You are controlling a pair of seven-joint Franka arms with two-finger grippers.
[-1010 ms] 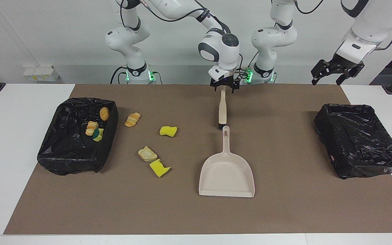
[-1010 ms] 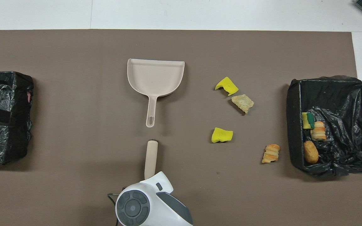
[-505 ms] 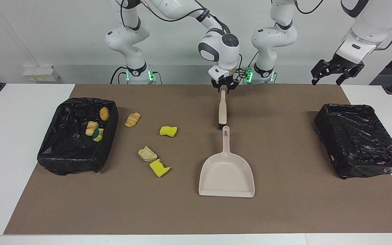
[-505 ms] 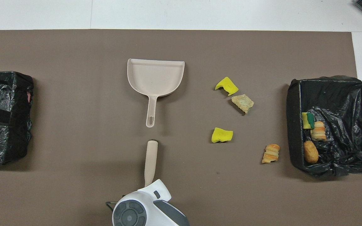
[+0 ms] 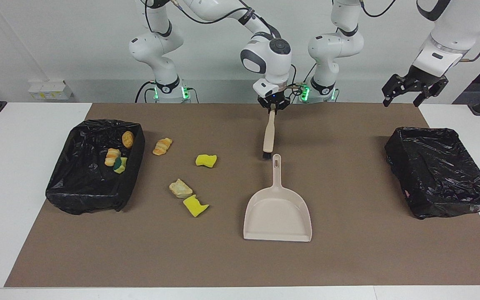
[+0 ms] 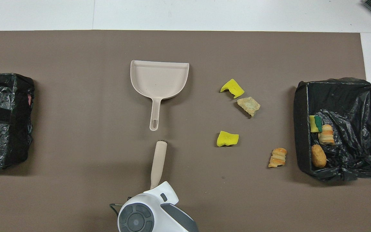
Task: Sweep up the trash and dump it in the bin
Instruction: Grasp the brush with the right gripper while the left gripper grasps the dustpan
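My right gripper [image 5: 272,106] is shut on the top end of a beige brush [image 5: 268,134], which is tilted with its black bristles close to the mat, just nearer the robots than the handle of the beige dustpan [image 5: 277,210]. In the overhead view the brush [image 6: 158,159] points at the dustpan [image 6: 159,79]. Trash lies on the mat toward the right arm's end: two yellow chunks [image 5: 206,160] [image 5: 195,206], a tan piece [image 5: 180,188] and an orange pastry [image 5: 162,146]. My left gripper [image 5: 403,96] is open and waits in the air over the left arm's end.
A black-lined bin [image 5: 81,189] at the right arm's end holds three scraps [image 5: 115,159]. A second black-lined bin [image 5: 440,177] sits at the left arm's end. A brown mat [image 5: 348,258] covers the table.
My right gripper closed on the brush handle. The brush now tilts, with its bristle end swung slightly toward the right arm's end. The left arm barely moved.
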